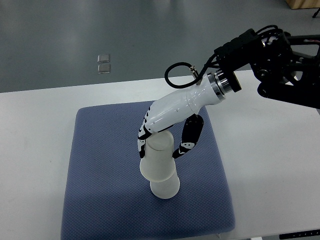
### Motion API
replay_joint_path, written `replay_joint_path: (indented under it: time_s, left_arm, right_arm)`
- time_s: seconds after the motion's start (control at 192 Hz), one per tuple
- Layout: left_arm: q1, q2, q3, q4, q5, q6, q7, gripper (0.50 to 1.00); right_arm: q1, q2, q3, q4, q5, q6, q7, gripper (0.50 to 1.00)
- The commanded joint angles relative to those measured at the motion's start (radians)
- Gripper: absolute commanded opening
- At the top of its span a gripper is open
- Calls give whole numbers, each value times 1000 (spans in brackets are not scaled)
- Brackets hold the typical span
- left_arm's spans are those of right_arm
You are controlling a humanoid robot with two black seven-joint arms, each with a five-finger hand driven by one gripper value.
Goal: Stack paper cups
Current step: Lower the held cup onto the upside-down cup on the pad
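Note:
My right hand (159,145) reaches in from the upper right, its white palm above the blue mat (100,165). Its black and white fingers (187,139) curl around a white paper cup (156,160), held upside down. That cup sits over a second inverted white cup (166,188) standing on the mat, whose lower part shows beneath it. The upper part of the held cup is partly hidden by the palm. The left arm does not show.
The blue mat lies on a white table (35,150) whose far edge runs across the upper frame. The right arm's black forearm and cables (270,60) hang over the table's back right. Grey floor lies beyond.

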State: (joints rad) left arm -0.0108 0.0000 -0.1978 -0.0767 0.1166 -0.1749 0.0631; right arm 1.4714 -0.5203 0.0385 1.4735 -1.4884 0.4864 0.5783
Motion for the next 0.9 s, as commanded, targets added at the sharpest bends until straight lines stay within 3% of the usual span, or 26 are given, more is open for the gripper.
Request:
replay_joint_path:
  time_s: [0.0, 0.895]
  left_arm:
    - [0, 0, 0, 0, 0, 0, 0, 1000]
    - [2, 0, 1, 0, 0, 0, 0, 1000]
  right_arm:
    - [-3, 0, -6, -10, -3, 0, 0, 748]
    - [-37, -1, -32, -21, -4, -2, 2, 752]
